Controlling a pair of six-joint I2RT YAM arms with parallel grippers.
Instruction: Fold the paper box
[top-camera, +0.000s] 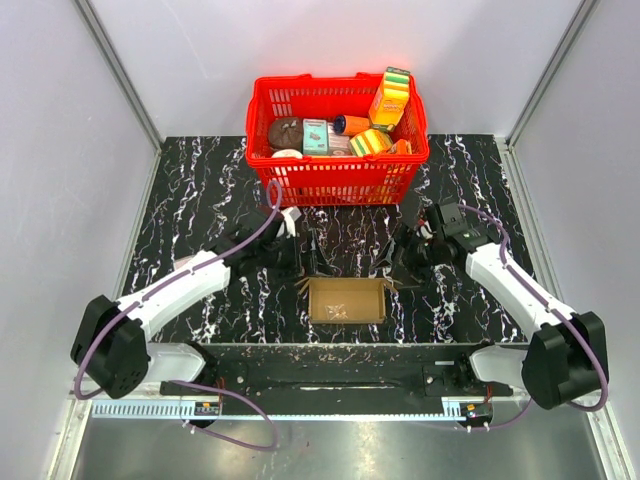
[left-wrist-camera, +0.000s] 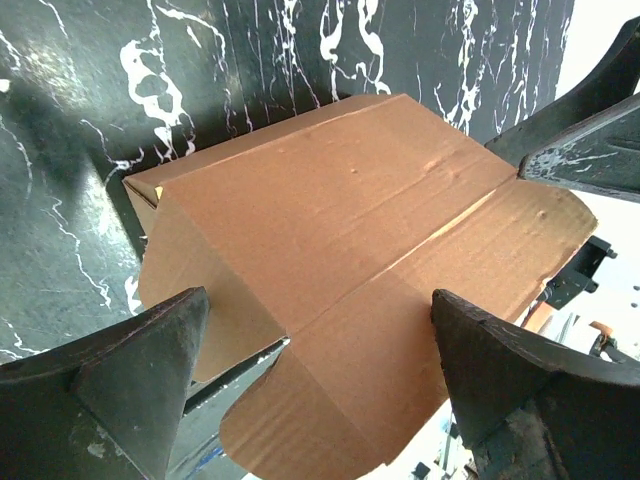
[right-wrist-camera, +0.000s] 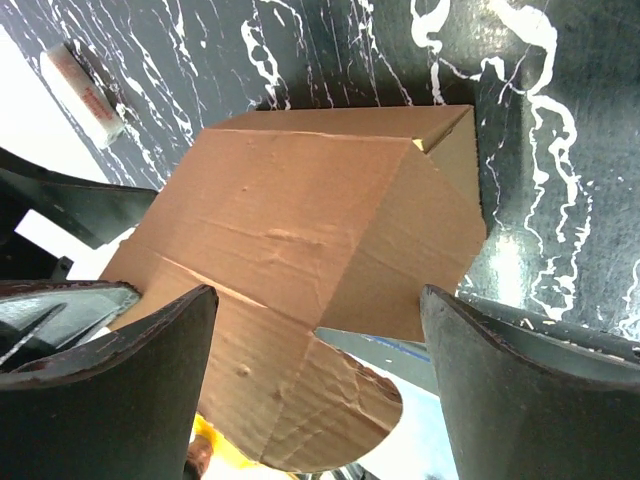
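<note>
The left gripper (left-wrist-camera: 318, 303) is hanging low over the black marbled tabletop (top-camera: 200, 200), just off the far-left corner of the paper box (top-camera: 347, 300). Its jaws are standing wide and are holding nothing. In its wrist view the two dark fingers (left-wrist-camera: 130, 385) are framing the brown cardboard without pressing on it.

The paper box is lying in the middle of the tabletop's near edge, between the two arms and a little closer to their bases than either gripper. From above it is showing as a shallow brown rectangle. From the wrists it is showing a broad flat panel, folded-down side walls at the ends and a rounded flap sticking out along one long edge.

The right gripper (right-wrist-camera: 318, 295) is hovering just off the box's far-right corner, mirroring the left one. Its jaws are also gaping wide, with nothing between them but the view of the carton beyond.

Well behind the box, a red basket (top-camera: 262, 130) is sitting at the far edge, holding colourful packages.
</note>
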